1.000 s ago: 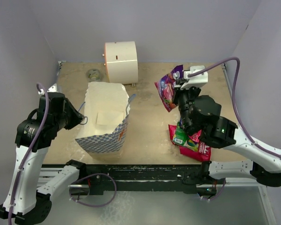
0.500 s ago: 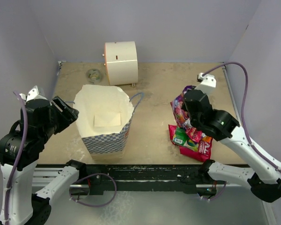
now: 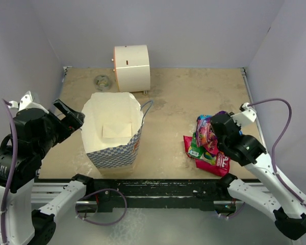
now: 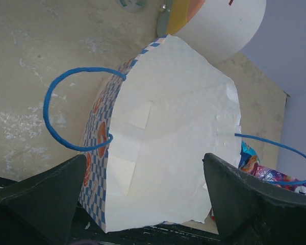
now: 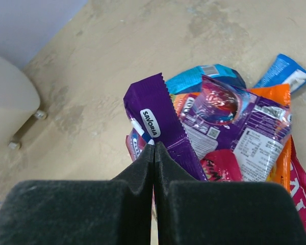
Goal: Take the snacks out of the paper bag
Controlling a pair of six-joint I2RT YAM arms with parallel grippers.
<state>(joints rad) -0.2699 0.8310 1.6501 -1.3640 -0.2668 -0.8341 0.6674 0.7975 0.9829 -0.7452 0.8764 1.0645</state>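
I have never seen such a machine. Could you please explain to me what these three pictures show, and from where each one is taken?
The machine is two robot arms, bolted at the near edge of a table. The wide picture looks down from above and behind them. Each of the other two comes from a small camera on one wrist, so the dark shapes at the bottom are that arm's own fingers. On the table stand a checkered paper bag, white inside, and a cream round box. A pile of snack packets lies on the right. The left gripper is open beside the bag and holds nothing. The right gripper is shut on a purple packet over the pile.
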